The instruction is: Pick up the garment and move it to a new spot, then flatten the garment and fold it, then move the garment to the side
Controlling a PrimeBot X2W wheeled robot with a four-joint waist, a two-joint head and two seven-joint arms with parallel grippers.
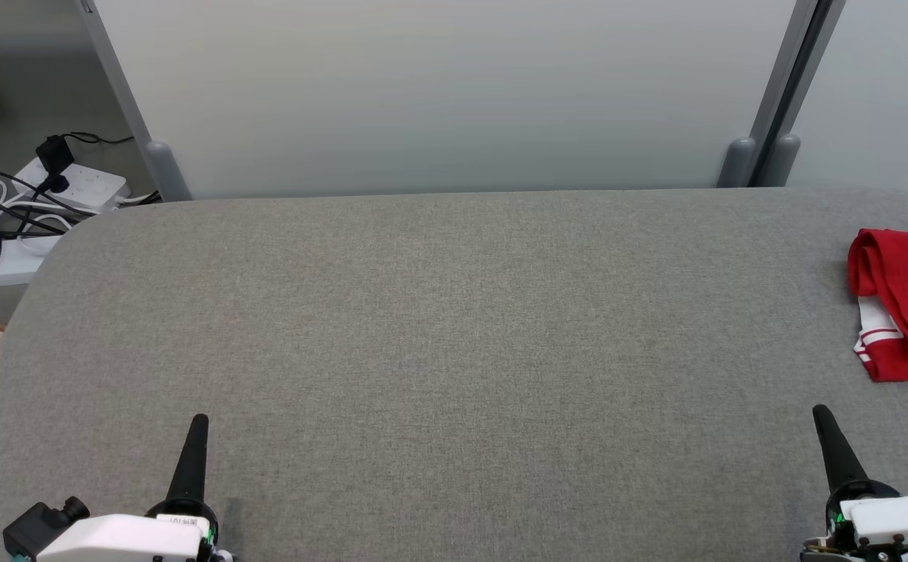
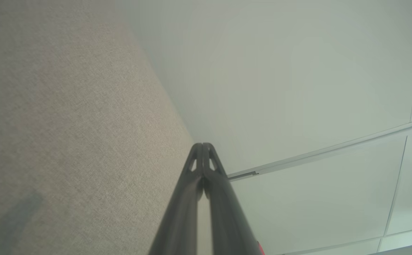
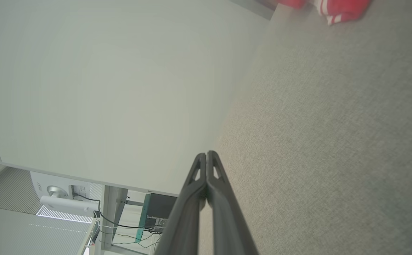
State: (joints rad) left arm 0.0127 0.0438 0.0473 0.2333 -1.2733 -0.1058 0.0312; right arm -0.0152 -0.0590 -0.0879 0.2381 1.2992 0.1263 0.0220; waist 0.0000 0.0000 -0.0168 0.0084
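The left gripper [image 1: 198, 425] sits at the near left of the grey fabric-covered table [image 1: 454, 328], its two dark fingers [image 2: 191, 198] pressed together along their length and pointing toward the far side. Nothing is between them. In the left wrist view the tips meet in a single blunt point, with the grey fabric on one side and a pale wall on the other.

The right gripper [image 1: 823, 417] is at the near right of the table, and its fingers are likewise closed tight on each other with nothing held. Whether either gripper's tips touch the fabric cannot be told.

The garment [image 1: 906, 312] lies on the right side of the table, farther away than the right gripper and a little to its right, clearly apart from it. It is red with a white band crossed by thin red stripes, loosely bunched in soft folds, and the right border of the head view cuts it off. In the right wrist view a corner of it shows at the top border, resting on the grey fabric.

The middle of the table is bare fabric between the two grippers. A pale partition [image 1: 454, 94] stands along the table's far edge. On the floor at the far left lie white power strips [image 1: 71, 183] with black and white cables [image 1: 1, 218] plugged in.
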